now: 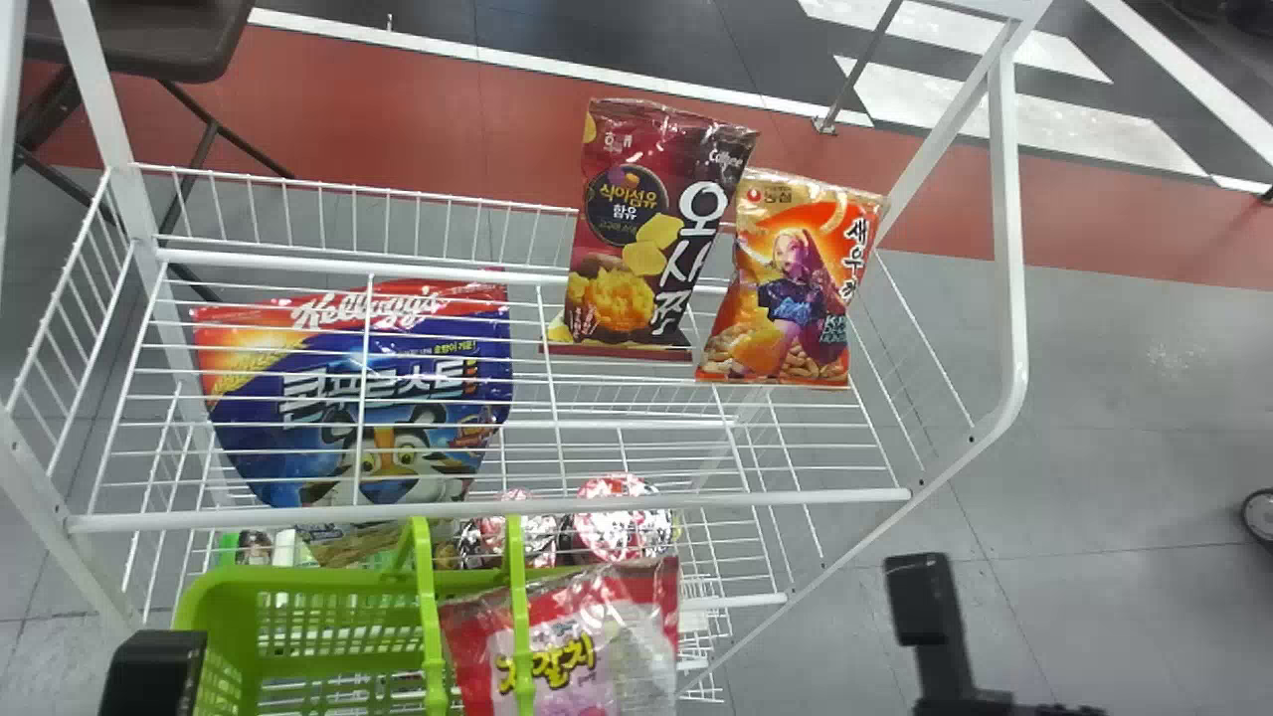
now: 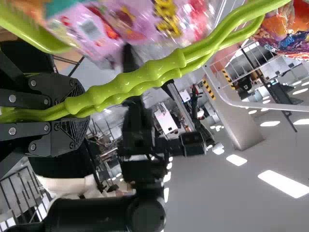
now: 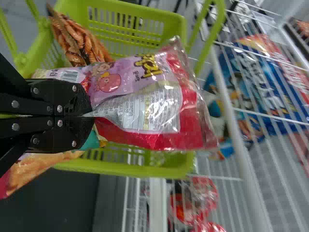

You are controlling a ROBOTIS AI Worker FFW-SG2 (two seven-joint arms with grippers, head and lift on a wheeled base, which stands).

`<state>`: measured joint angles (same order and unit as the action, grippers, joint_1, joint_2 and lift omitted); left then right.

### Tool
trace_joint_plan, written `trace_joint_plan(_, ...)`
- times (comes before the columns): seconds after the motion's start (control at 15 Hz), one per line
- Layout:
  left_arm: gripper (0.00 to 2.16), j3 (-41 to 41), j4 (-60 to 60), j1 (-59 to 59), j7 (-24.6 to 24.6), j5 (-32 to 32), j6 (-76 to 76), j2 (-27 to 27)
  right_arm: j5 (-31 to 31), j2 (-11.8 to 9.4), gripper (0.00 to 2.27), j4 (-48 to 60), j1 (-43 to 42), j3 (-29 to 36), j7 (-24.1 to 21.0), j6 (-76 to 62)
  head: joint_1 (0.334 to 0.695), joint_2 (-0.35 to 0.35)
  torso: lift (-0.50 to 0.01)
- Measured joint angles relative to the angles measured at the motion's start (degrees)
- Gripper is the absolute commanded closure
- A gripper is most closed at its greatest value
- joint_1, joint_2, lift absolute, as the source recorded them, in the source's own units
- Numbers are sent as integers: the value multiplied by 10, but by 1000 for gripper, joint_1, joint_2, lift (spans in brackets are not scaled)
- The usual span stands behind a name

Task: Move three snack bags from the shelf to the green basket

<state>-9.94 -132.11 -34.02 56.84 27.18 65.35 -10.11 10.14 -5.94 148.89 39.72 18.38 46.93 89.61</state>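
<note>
You are holding the pink-and-red snack bag (image 3: 145, 101) in your right gripper (image 3: 91, 115), its fingers pinching the gathered film firmly; the bag is hanging over the green basket (image 3: 176, 162), not yet resting free in it. Beneath it, brown-and-orange snack packaging (image 3: 79, 41) is lying in the basket; you are seeing at least one bag's worth, but whether that is making one or two, you cannot tell. Your left gripper (image 2: 77, 113) is closing around the basket's green handles (image 2: 125, 84), its fingers nearly together on them. Farther out, a maroon bag (image 1: 646, 229) and an orange bag (image 1: 796, 283) are standing side by side at the shelf (image 1: 497, 512), with a blue cereal bag (image 1: 368, 398) to their left; if two are already lying inside, you are likely needing only this release; otherwise, you are needing another from the shelf.
</note>
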Motion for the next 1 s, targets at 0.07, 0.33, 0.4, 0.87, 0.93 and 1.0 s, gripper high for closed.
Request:
trace_joint_plan(0.07, 1696, -3, 0, 0, -1, -1, 0, 0, 0, -1, 2243, -4, 0, -20, 0, 0, 695, -350, -47)
trace_joint_plan(0.33, 1696, -9, -4, -2, -1, -5, 0, 0, 5, 0, 2243, -10, -17, -75, -13, 0, 695, -350, -47)
trace_joint_plan(0.4, 1696, -10, -5, -3, -1, -6, 0, 0, 1, 1, 2243, -17, -23, -88, -27, 0, 695, -350, -47)
trace_joint_plan(0.87, 1696, -12, -13, -9, -1, -9, 0, -1, -177, -4, 431, -121, -91, -239, -185, 1, 695, -350, -47)
trace_joint_plan(0.93, 1696, -12, -14, -10, -1, -9, 0, -1, -185, -5, -2, -125, -95, -247, -203, 2, 695, -350, -47)
trace_joint_plan(1.0, 1696, -12, -14, -10, -1, -9, 0, -1, -190, -5, -2, -126, -96, -250, -211, 2, 695, -350, -47)
